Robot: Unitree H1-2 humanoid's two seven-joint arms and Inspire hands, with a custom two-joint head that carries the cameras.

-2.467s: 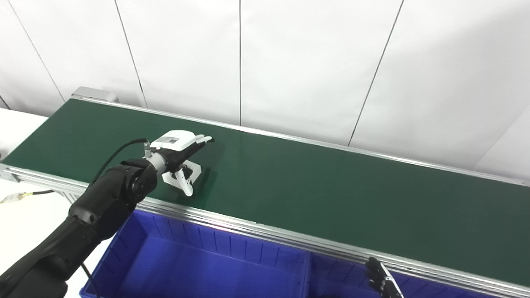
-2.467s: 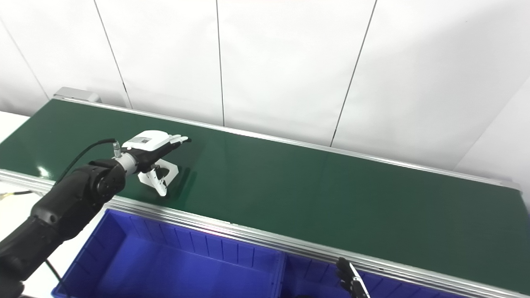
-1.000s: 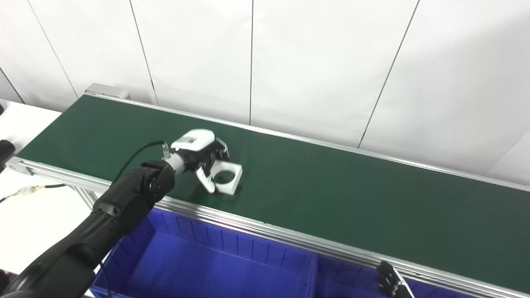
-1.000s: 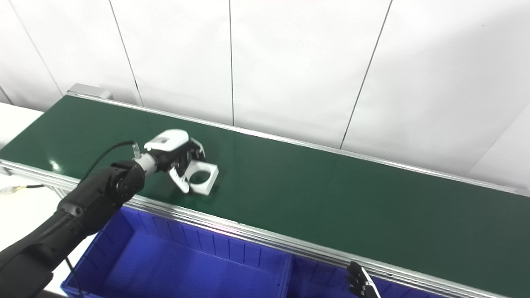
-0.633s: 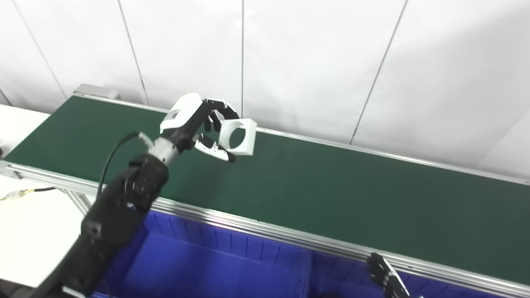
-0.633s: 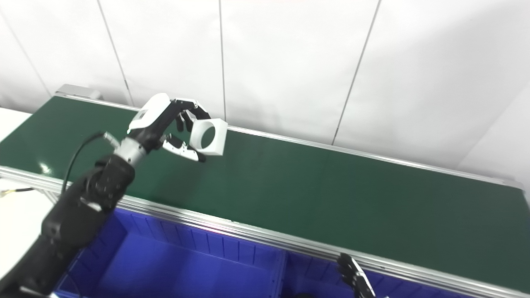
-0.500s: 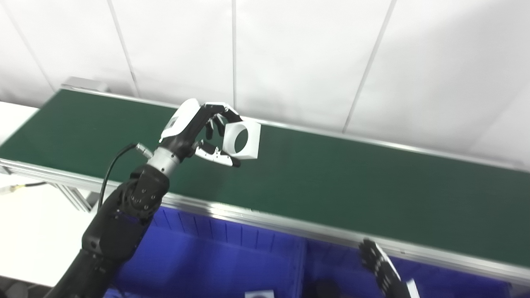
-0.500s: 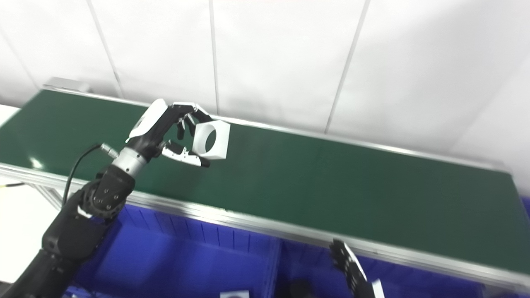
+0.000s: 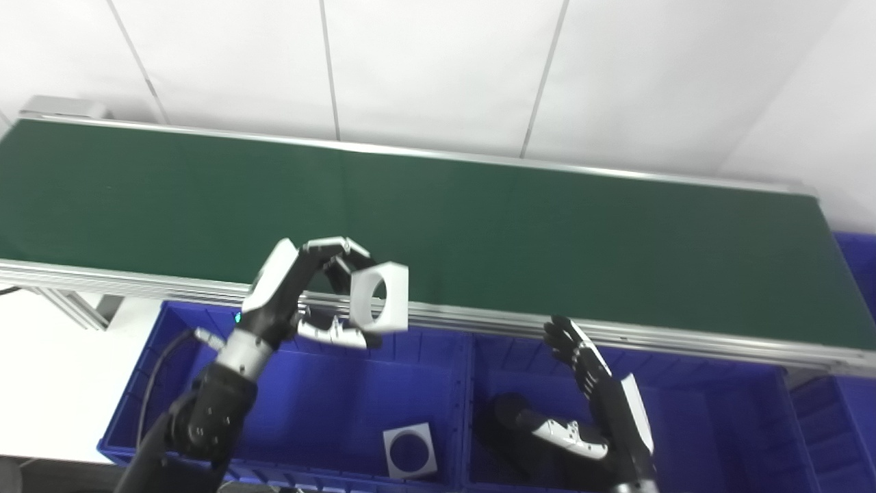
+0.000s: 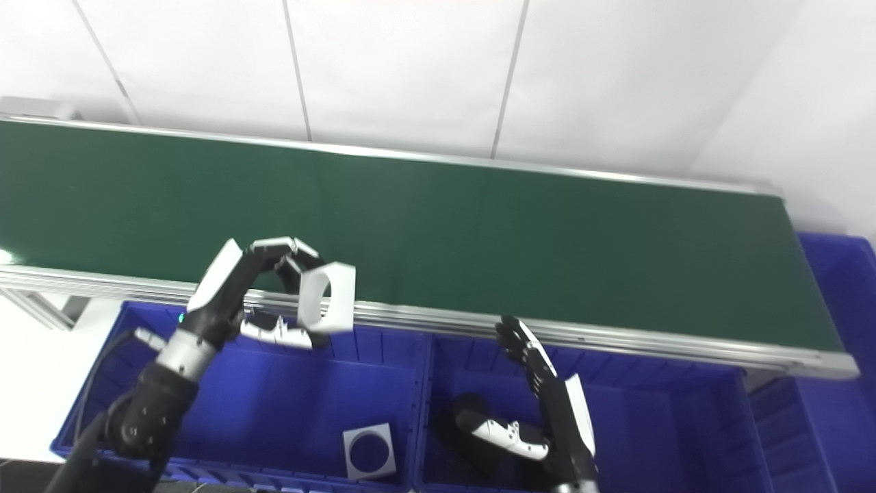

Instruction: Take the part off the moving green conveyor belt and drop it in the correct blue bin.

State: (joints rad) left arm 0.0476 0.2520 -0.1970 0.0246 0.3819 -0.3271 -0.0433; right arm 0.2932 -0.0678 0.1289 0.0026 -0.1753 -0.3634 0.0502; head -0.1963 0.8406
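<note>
My left hand (image 9: 301, 294) is shut on a white square part with a round hole (image 9: 378, 307), held upright in the air above the back edge of the left blue bin (image 9: 171, 373). The green conveyor belt (image 9: 479, 226) runs across behind it and carries nothing. A second white square part with a hole (image 9: 409, 450) lies on the floor of that left bin. My right hand (image 9: 595, 404) is open, palm toward the left, over the middle blue bin (image 9: 718, 424).
The belt's silver front rail (image 9: 616, 335) runs just above the bins. A dark round object (image 9: 506, 411) lies in the middle bin by my right hand. Another blue bin (image 9: 855, 260) shows at the far right edge. A white wall stands behind the belt.
My left hand closed on the white part on the belt, lifted it, then carried it toward me over the left bin. The camera tilted down, bringing the bins and right hand into view.
</note>
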